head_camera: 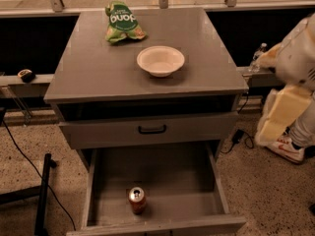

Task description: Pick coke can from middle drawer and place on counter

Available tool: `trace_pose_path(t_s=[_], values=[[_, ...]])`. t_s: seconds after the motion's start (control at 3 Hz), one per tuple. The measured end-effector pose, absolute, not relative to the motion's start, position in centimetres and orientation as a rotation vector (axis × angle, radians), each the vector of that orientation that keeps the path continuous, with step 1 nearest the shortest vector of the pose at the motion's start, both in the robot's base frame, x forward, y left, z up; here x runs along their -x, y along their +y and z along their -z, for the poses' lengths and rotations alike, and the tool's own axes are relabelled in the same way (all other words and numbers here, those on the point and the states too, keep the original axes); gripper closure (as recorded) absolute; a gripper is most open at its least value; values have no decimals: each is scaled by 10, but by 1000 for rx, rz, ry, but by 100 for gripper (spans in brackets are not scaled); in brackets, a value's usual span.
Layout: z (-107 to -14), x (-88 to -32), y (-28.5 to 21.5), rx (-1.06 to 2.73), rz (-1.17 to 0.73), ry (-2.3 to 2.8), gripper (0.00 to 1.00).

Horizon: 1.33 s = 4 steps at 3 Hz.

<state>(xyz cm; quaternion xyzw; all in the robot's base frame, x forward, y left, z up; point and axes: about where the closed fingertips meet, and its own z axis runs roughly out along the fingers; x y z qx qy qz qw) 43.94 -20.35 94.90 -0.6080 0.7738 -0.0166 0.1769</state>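
Observation:
The coke can (137, 199), red with a silver lid, stands upright near the front of the open middle drawer (162, 173), a wide grey tray pulled out at the bottom of the cabinet. The counter (98, 68) is the grey cabinet top above it. White and cream segments of my arm (288, 102) show at the right edge, beside the cabinet and well away from the can. My gripper itself is in view there too.
A white bowl (160, 60) and a green chip bag (123, 22) sit on the counter. A closed drawer front with a black handle (152, 130) is above the open tray. A water bottle (257, 55) stands on a ledge at the right. Cables (29, 166) lie on the floor at the left.

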Motion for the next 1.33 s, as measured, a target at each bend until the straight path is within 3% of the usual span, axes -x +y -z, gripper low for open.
trace_pose_path(t_s=[0.33, 1.0, 1.33], values=[[-890, -427, -167, 1773, -72, 2073, 0], [-858, -426, -159, 1777, -77, 2059, 0], [-815, -434, -132, 1726, -218, 1939, 0]])
